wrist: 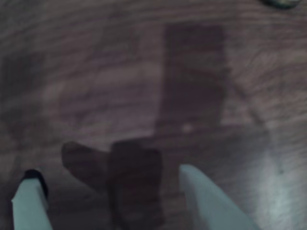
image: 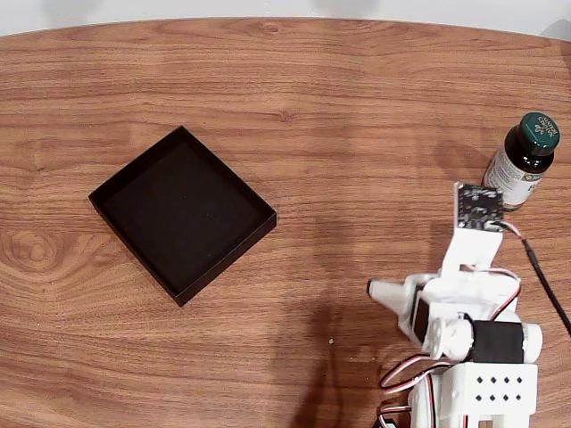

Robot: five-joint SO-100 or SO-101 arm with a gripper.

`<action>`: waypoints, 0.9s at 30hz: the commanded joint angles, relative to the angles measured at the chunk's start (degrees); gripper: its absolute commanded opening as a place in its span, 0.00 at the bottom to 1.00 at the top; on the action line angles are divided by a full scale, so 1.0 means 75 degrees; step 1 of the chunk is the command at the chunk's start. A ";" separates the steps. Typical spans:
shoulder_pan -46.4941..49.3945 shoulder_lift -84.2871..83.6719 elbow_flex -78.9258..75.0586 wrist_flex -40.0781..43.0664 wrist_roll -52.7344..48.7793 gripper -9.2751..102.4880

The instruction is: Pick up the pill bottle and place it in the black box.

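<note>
One bottle [image: 524, 160] stands upright at the table's [image: 357, 134] right edge in the fixed view, well apart from the one box [image: 183, 212] at left, while the gripper [wrist: 112, 184] hangs open over bare wood, holding nothing.

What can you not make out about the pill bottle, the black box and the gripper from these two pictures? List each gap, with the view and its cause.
- Pill bottle, fixed view: label and cap print too small to read; its base hidden behind the arm's camera module.
- Black box, fixed view: its floor is too dark to make out.
- Gripper, wrist view: blurred, fingers cut off by the bottom edge; nothing lies between the tips.
- Dark shape at the wrist view's top edge: cropped, unidentifiable.
</note>
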 commanded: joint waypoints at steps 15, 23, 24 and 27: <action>0.1477 -0.3375 -0.1652 -0.4195 -0.0738 0.44; 0.1699 -0.5414 -0.1793 -0.6656 -0.0867 0.44; 0.1699 -0.5707 -0.1852 -0.6926 -0.0914 0.44; 0.1746 -0.6574 -0.2098 -0.7770 -0.0996 0.44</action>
